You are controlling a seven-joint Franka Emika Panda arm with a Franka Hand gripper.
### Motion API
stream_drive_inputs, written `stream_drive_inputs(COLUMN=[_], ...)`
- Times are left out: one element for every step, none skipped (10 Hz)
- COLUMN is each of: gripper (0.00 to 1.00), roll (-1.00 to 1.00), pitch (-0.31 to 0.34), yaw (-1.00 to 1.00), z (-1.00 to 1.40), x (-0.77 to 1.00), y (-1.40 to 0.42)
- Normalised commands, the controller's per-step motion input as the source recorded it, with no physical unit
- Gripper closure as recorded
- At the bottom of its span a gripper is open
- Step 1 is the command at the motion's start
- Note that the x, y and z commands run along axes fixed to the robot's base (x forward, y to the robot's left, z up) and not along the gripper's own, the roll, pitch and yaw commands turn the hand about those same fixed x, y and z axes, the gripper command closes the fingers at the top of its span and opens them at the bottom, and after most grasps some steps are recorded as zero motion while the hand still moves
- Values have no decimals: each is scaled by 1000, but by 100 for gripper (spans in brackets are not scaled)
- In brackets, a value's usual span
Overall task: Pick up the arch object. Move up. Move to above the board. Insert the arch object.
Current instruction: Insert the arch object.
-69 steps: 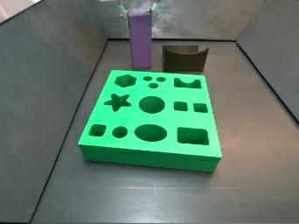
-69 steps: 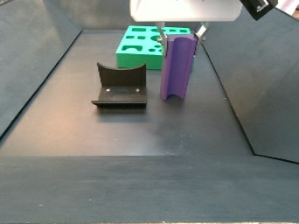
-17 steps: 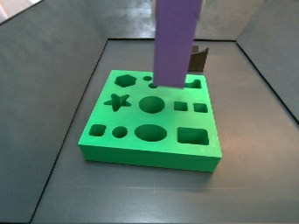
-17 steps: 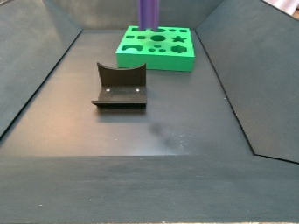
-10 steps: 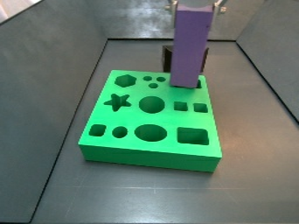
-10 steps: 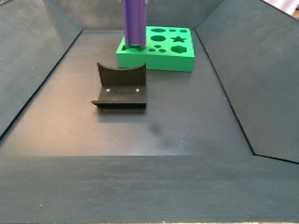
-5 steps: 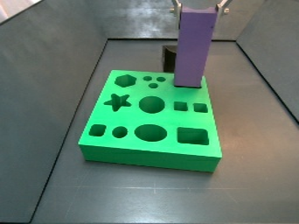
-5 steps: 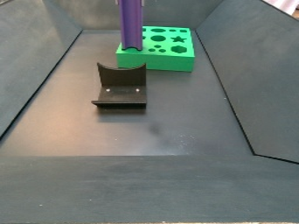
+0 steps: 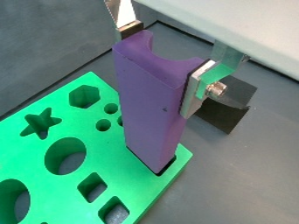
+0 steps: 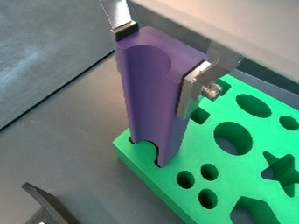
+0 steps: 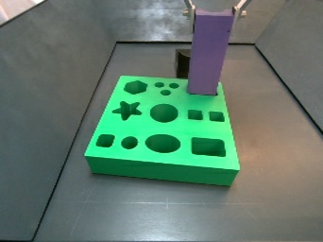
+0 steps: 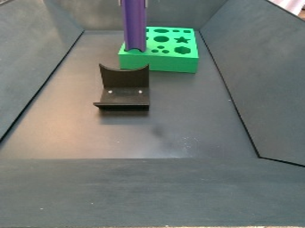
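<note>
My gripper (image 9: 163, 54) is shut on the arch object (image 9: 152, 109), a tall purple block with a scooped top, held upright. It also shows in the other wrist view (image 10: 155, 101) and in both side views (image 11: 210, 52) (image 12: 135, 24). Its lower end stands at the arch cut-out at the back right corner of the green board (image 11: 139, 142), seemingly entering it. The board also shows in a wrist view (image 9: 59, 166), the other wrist view (image 10: 246, 166) and a side view (image 12: 173, 53). A silver finger (image 9: 201, 83) presses each side of the block.
The dark fixture (image 12: 121, 87) stands on the floor beside the board; in a side view (image 11: 183, 63) it is behind the board, partly hidden by the block. It shows in a wrist view (image 9: 230, 105). Sloped grey walls (image 12: 36, 80) enclose the floor.
Over the earlier frames the gripper carried the block from the floor to the board's back right corner. In the last half second it barely moved.
</note>
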Motion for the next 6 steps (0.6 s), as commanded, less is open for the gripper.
stream_drive_inputs(gripper=[100,100,100,100,100,100], roll=[69,56,79,81,114,170], pitch=[-46,-46,-49,-36,-23,0], yaw=[0,0,0,0,77,151], z=[-120,-160,-177,-226,-297,-191], x=[23,66,74,149,326,260], y=[-60,-77,-109,-94,-20,14])
